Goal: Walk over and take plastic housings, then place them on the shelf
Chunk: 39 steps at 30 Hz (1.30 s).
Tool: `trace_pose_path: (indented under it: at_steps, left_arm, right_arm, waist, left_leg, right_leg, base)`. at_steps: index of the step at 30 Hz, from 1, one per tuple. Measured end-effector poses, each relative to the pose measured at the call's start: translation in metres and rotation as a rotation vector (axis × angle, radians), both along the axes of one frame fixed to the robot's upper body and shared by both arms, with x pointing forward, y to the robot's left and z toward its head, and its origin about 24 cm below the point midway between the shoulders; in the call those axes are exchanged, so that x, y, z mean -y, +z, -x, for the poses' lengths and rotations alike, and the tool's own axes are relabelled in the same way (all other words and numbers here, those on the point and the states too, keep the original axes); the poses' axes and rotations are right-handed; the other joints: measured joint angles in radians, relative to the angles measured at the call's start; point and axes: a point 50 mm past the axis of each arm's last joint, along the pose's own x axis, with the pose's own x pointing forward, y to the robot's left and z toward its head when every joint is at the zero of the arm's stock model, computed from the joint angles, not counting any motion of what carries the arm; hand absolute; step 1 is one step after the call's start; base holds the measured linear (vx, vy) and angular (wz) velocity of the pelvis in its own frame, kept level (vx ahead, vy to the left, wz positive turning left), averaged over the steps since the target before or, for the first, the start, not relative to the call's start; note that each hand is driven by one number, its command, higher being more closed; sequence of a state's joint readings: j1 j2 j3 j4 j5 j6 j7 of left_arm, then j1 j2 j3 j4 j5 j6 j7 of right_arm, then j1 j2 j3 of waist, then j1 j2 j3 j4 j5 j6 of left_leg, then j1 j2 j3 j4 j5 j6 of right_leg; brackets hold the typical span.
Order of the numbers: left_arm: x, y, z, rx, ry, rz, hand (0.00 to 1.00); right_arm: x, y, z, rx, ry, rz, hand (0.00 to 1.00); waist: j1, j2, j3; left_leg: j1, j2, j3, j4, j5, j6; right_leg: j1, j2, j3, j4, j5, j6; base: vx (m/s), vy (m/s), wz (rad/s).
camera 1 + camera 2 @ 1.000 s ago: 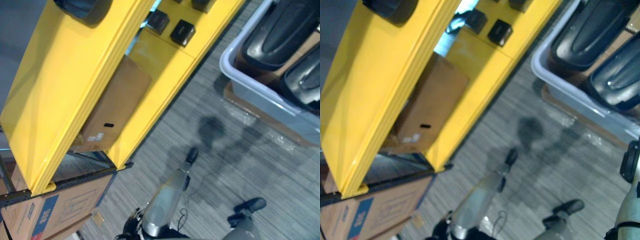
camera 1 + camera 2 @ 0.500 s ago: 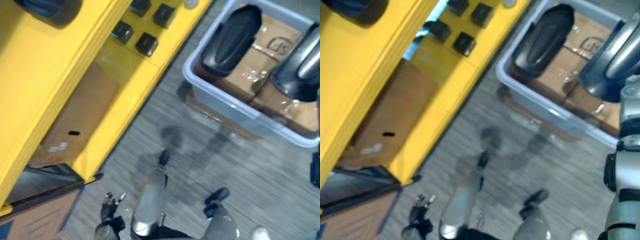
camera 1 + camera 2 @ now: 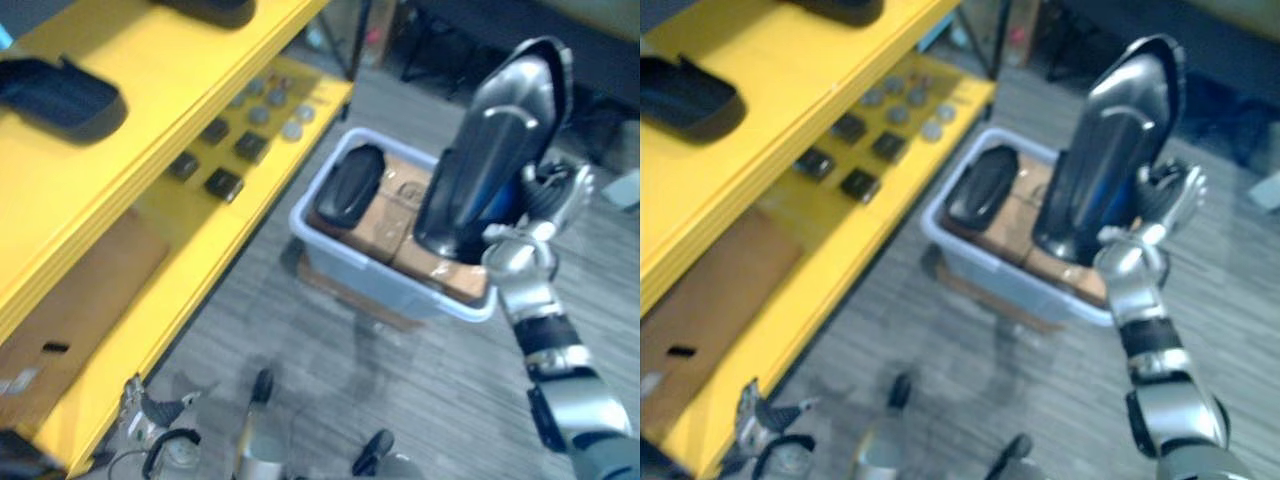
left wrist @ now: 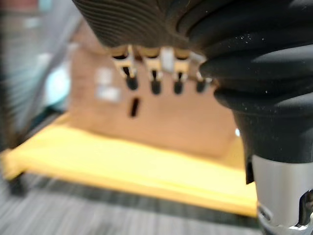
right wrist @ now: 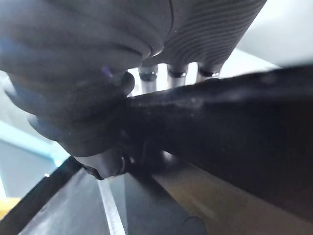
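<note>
Grey striped carpet (image 3: 440, 370) runs beneath a yellow shelf (image 3: 170, 60) that fills nine to eleven o'clock, with a black housing (image 3: 60, 95) lying on its upper level. At seven o'clock the left hand (image 4: 161, 24) hangs with fingers relaxed, holding nothing. Near centre, a grey bin (image 3: 370, 285) holds a second housing (image 3: 350, 185) on cardboard. At two o'clock the right hand (image 3: 545, 200) has its fingers curled round a third housing (image 3: 495, 150), which stands upright.

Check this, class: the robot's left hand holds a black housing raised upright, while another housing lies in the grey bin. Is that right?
No. The right hand holds the black housing raised upright, as the left eye view shows; another housing does lie in the grey bin.
</note>
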<state>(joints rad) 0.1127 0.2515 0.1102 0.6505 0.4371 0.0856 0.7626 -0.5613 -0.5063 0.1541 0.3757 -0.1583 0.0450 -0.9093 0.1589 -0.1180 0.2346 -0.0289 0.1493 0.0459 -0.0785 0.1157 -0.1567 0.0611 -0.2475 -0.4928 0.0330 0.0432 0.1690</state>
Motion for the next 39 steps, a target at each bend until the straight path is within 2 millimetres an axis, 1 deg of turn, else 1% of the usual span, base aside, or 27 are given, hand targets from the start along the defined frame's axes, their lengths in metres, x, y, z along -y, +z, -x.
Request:
trace_pose_path:
  at_steps: [1, 2, 3, 4, 5, 6, 7, 9, 10, 12, 13, 14, 15, 16, 17, 19, 20, 22, 25, 27, 28, 29, 31, 34, 37, 39]
  left_arm:
    - [-0.001, 0.006, -0.009, 0.037, -0.033, -0.012, 0.0]
    - [-0.001, 0.008, -0.014, 0.058, -0.053, -0.018, 0.0]
    - [0.002, 0.015, -0.025, 0.103, -0.09, -0.02, 0.0]
    - [0.011, 0.019, -0.039, 0.142, -0.16, 0.007, 0.0]
    - [0.017, 0.022, -0.047, 0.16, -0.204, 0.022, 0.0]
    - [0.032, 0.026, -0.06, 0.194, -0.297, 0.063, 0.0]
    - [0.042, 0.028, -0.065, 0.211, -0.345, 0.098, 0.0]
    - [0.078, 0.037, -0.081, 0.28, -0.496, 0.259, 0.0]
    - [0.087, 0.04, -0.084, 0.298, -0.515, 0.322, 0.0]
    - [0.117, 0.046, -0.092, 0.331, -0.58, 0.644, 0.0]
    - [0.124, 0.046, -0.094, 0.33, -0.59, 0.728, 0.0]
    - [0.136, 0.047, -0.095, 0.319, -0.605, 0.889, 0.0]
    - [0.145, 0.048, -0.095, 0.312, -0.62, 1.009, 0.0]
    - [0.148, 0.048, -0.095, 0.316, -0.619, 1.062, 0.0]
    - [0.153, 0.051, -0.096, 0.328, -0.616, 1.157, 0.0]
    - [0.158, 0.059, -0.1, 0.356, -0.628, 1.268, 0.0]
    - [0.158, 0.06, -0.101, 0.359, -0.628, 1.281, 0.0]
    - [0.164, 0.069, -0.105, 0.394, -0.64, 1.374, 0.0]
    - [0.17, 0.078, -0.109, 0.411, -0.664, 1.451, 0.0]
    - [0.173, 0.081, -0.111, 0.417, -0.673, 1.483, 0.0]
    - [0.174, 0.083, -0.111, 0.422, -0.665, 1.521, 0.0]
    - [0.174, 0.083, -0.111, 0.422, -0.664, 1.525, 0.0]
    - [0.177, 0.085, -0.112, 0.42, -0.66, 1.597, 0.0]
    - [0.179, 0.09, -0.115, 0.431, -0.688, 1.631, 0.0]
    - [0.181, 0.103, -0.117, 0.469, -0.747, 1.644, 0.0]
    - [0.182, 0.113, -0.118, 0.5, -0.798, 1.65, 0.0]
  right_arm:
    - [-0.003, 0.002, 0.002, 0.008, 0.023, 0.008, 1.0]
    - [-0.004, 0.002, 0.003, 0.01, 0.033, 0.014, 1.0]
    - [-0.007, 0.005, 0.004, 0.019, 0.058, 0.017, 1.0]
    - [-0.009, 0.008, 0.006, 0.03, 0.083, 0.019, 1.0]
    - [-0.011, 0.009, 0.007, 0.035, 0.101, 0.021, 1.0]
    - [-0.016, 0.013, 0.008, 0.045, 0.139, 0.03, 1.0]
    - [-0.019, 0.015, 0.008, 0.049, 0.158, 0.038, 1.0]
    - [-0.033, 0.021, 0.009, 0.054, 0.238, 0.103, 1.0]
    - [-0.037, 0.021, 0.009, 0.05, 0.257, 0.121, 1.0]
    - [-0.049, 0.019, 0.008, 0.024, 0.317, 0.173, 1.0]
    - [-0.052, 0.018, 0.008, 0.014, 0.329, 0.181, 1.0]
    - [-0.057, 0.018, 0.007, -0.001, 0.349, 0.211, 1.0]
    - [-0.063, 0.018, 0.006, -0.01, 0.371, 0.24, 1.0]
    - [-0.065, 0.018, 0.006, -0.013, 0.379, 0.255, 1.0]
    - [-0.071, 0.02, 0.004, -0.021, 0.404, 0.279, 1.0]
    - [-0.084, 0.021, 0.003, -0.034, 0.446, 0.324, 1.0]
    - [-0.085, 0.02, 0.003, -0.036, 0.449, 0.327, 1.0]
    - [-0.094, 0.017, 0.003, -0.045, 0.469, 0.376, 1.0]
    - [-0.105, 0.01, 0.004, -0.065, 0.506, 0.438, 1.0]
    - [-0.109, 0.004, 0.002, -0.085, 0.512, 0.457, 1.0]
    - [-0.112, -0.001, 0.002, -0.105, 0.522, 0.473, 1.0]
    - [-0.113, -0.002, 0.002, -0.108, 0.523, 0.478, 1.0]
    - [-0.116, -0.008, 0.001, -0.135, 0.545, 0.498, 1.0]
    - [-0.117, -0.014, 0.0, -0.149, 0.561, 0.505, 1.0]
    - [-0.121, -0.019, 0.001, -0.157, 0.585, 0.526, 1.0]
    - [-0.127, -0.02, 0.002, -0.149, 0.607, 0.541, 1.0]
  waist:
    - [-0.017, 0.002, -0.013]
    - [-0.023, 0.002, -0.018]
    - [-0.036, 0.006, -0.022]
    - [-0.04, 0.012, -0.03]
    - [-0.041, 0.015, -0.033]
    - [-0.041, 0.023, -0.042]
    - [-0.041, 0.027, -0.046]
    - [-0.04, 0.037, -0.065]
    - [-0.039, 0.038, -0.069]
    - [-0.04, 0.044, -0.087]
    - [-0.039, 0.045, -0.092]
    - [-0.039, 0.048, -0.097]
    - [-0.038, 0.052, -0.101]
    - [-0.038, 0.054, -0.102]
    - [-0.037, 0.059, -0.106]
    - [-0.037, 0.069, -0.112]
    - [-0.036, 0.07, -0.112]
    - [-0.036, 0.081, -0.121]
    - [-0.038, 0.093, -0.129]
    - [-0.038, 0.096, -0.131]
    - [-0.038, 0.096, -0.131]
    - [-0.037, 0.096, -0.131]
    - [-0.035, 0.096, -0.131]
    - [-0.033, 0.095, -0.131]
    - [-0.034, 0.095, -0.131]
    - [-0.033, 0.095, -0.131]
  left_leg:
    - [0.004, 0.006, 0.009, 0.0, -0.001, -0.001]
    - [0.007, 0.01, 0.015, 0.0, -0.001, -0.002]
    - [0.011, 0.014, 0.017, 0.0, -0.001, -0.004]
    - [0.01, 0.018, 0.02, 0.0, 0.0, -0.005]
    - [0.01, 0.018, 0.022, 0.0, 0.0, -0.006]
    - [0.009, 0.018, 0.025, 0.0, 0.001, -0.006]
    - [0.009, 0.017, 0.028, 0.0, 0.001, -0.006]
    - [0.007, 0.013, 0.032, 0.0, 0.001, -0.006]
    - [0.007, 0.013, 0.032, 0.0, 0.001, -0.005]
    - [0.01, 0.009, 0.02, 0.0, 0.004, -0.005]
    - [0.01, 0.009, 0.018, 0.0, 0.004, -0.005]
    - [0.012, 0.006, 0.013, 0.0, 0.006, -0.005]
    - [0.016, 0.003, 0.011, 0.0, 0.006, -0.004]
    - [0.017, 0.002, 0.011, 0.0, 0.007, -0.004]
    - [0.017, -0.001, 0.011, 0.0, 0.007, -0.003]
    - [0.025, -0.003, 0.01, 0.0, 0.008, -0.001]
    - [0.028, -0.004, 0.009, 0.0, 0.008, -0.001]
    - [0.03, -0.005, 0.003, 0.0, 0.01, 0.0]
    - [0.029, -0.005, -0.004, -0.001, 0.014, -0.001]
    - [0.027, -0.005, -0.008, -0.001, 0.017, -0.001]
    - [0.025, -0.005, -0.011, -0.002, 0.018, -0.001]
    - [0.025, -0.005, -0.011, -0.002, 0.018, -0.001]
    - [0.014, -0.004, -0.018, -0.002, 0.02, -0.001]
    - [0.002, -0.005, -0.029, -0.002, 0.023, -0.001]
    - [-0.006, -0.007, -0.039, -0.001, 0.028, -0.002]
    - [-0.006, -0.008, -0.04, -0.001, 0.028, -0.002]
  right_leg:
    - [0.002, 0.008, 0.004, -0.012, 0.007, -0.003]
    - [0.003, 0.013, 0.009, -0.018, 0.012, -0.006]
    - [0.011, 0.021, 0.013, -0.035, 0.021, -0.009]
    - [0.011, 0.026, 0.015, -0.048, 0.029, -0.011]
    - [0.011, 0.028, 0.018, -0.053, 0.034, -0.011]
    - [0.012, 0.03, 0.023, -0.065, 0.044, -0.012]
    - [0.012, 0.03, 0.024, -0.071, 0.048, -0.012]
    - [0.015, 0.03, 0.026, -0.087, 0.058, -0.01]
    - [0.018, 0.03, 0.025, -0.09, 0.06, -0.01]
    - [0.032, 0.03, 0.016, -0.098, 0.066, -0.008]
    - [0.034, 0.03, 0.013, -0.098, 0.066, -0.008]
    - [0.042, 0.028, 0.004, -0.099, 0.066, -0.008]
    - [0.045, 0.025, 0.001, -0.099, 0.066, -0.008]
    - [0.046, 0.024, 0.001, -0.099, 0.066, -0.008]
    - [0.047, 0.02, 0.001, -0.098, 0.067, -0.007]
    - [0.054, 0.018, 0.001, -0.096, 0.067, -0.007]
    - [0.057, 0.018, 0.0, -0.096, 0.067, -0.007]
    - [0.064, 0.018, -0.006, -0.095, 0.066, -0.007]
    - [0.064, 0.018, -0.015, -0.094, 0.065, -0.008]
    - [0.064, 0.018, -0.02, -0.094, 0.061, -0.013]
    - [0.064, 0.018, -0.022, -0.094, 0.059, -0.017]
    - [0.064, 0.018, -0.022, -0.094, 0.059, -0.017]
    - [0.062, 0.02, -0.028, -0.094, 0.06, -0.017]
    - [0.059, 0.022, -0.038, -0.096, 0.066, -0.008]
    - [0.06, 0.021, -0.051, -0.096, 0.066, -0.008]
    - [0.061, 0.021, -0.052, -0.096, 0.067, -0.008]
  base:
    - [-0.04, -0.041, -0.25]
    - [-0.05, -0.041, -0.21]
    - [-0.07, -0.033, -0.18]
    - [-0.08, -0.029, -0.14]
    - [-0.08, -0.016, -0.13]
    - [-0.06, -0.005, -0.09]
    - [-0.07, 0.0, -0.1]
    - [-0.05, 0.003, -0.04]
    - [-0.03, -0.001, 0.04]
    - [-0.01, -0.007, 0.12]
    - [0.0, -0.007, 0.17]
    - [-0.01, 0.0, 0.13]
    - [-0.01, 0.005, 0.1]
    - [-0.02, 0.013, 0.04]
    - [0.0, 0.0, 0.0]
    - [-0.02, 0.009, 0.01]
    - [-0.03, 0.004, 0.06]
    - [-0.04, 0.004, 0.06]
    - [-0.06, 0.007, 0.05]
    - [-0.06, 0.003, 0.06]
    - [-0.05, 0.002, 0.05]
    - [-0.05, 0.003, 0.05]
    - [-0.02, -0.001, 0.08]
    - [-0.01, -0.005, 0.11]
    - [0.01, -0.001, 0.11]
    - [0.0, 0.0, 0.0]
